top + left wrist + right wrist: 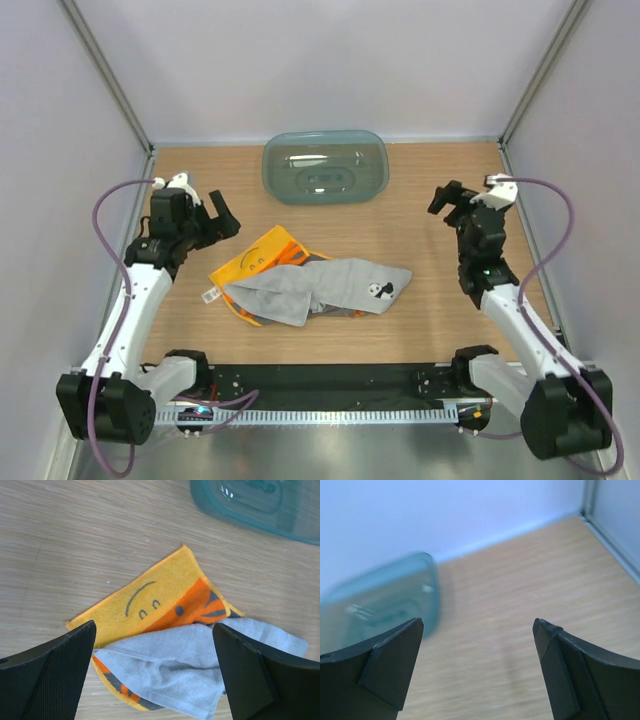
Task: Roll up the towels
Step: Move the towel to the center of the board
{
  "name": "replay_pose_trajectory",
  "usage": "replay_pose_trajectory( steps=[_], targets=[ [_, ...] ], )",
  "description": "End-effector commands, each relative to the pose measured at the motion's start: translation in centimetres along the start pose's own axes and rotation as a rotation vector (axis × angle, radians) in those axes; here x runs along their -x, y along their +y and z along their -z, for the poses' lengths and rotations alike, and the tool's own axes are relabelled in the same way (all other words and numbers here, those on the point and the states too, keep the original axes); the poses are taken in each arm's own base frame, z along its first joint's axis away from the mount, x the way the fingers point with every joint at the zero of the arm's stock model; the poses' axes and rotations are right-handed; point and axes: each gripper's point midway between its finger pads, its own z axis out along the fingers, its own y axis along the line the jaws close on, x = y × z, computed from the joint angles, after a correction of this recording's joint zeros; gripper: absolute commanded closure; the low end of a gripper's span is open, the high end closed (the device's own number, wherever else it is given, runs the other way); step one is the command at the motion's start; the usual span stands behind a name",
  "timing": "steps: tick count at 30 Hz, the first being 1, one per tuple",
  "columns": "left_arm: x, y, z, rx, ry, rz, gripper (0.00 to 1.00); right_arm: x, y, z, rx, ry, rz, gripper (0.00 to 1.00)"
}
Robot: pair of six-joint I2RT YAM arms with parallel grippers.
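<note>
Mid-counter (430, 330), unrolled: grey towel (335, 287) crumpled across yellow towel (258, 257). Just left of them, left hand (218, 220), fingers wide, empty. Well right, right hand (447, 200), likewise spread, gripping nothing.

Towels (320, 285) soft matt terry cloth; tray (325, 166) glossy translucent plastic; table (420, 320) wood-grain

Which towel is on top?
The grey towel, panda mark showing; it drapes over the yellow-orange towel, which lies beneath.
</note>
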Motion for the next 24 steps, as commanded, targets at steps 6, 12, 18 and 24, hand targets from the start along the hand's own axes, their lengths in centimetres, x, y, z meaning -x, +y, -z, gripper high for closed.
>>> replay_pose_trajectory(
  steps=[6,12,18,24],
  targets=[
    [-0.3,0.2,-0.8,0.027,0.018,0.104,0.0,1.1,9.4,7.9,0.431,0.31,-0.448,0.0],
    [-5.7,1.6,-3.0,0.125,0.2,0.144,0.0,-1.6,10.9,10.9,0.382,0.464,-0.343,0.0],
    [-10.4,0.5,-5.4,0.278,0.312,0.015,0.0,-2.8,11.1,12.7,0.351,0.528,-0.287,0.0],
    [-13.6,1.3,-7.2,0.36,0.397,-0.029,0.0,-3.1,9.5,14.2,0.312,0.556,-0.251,0.0]
  ],
)
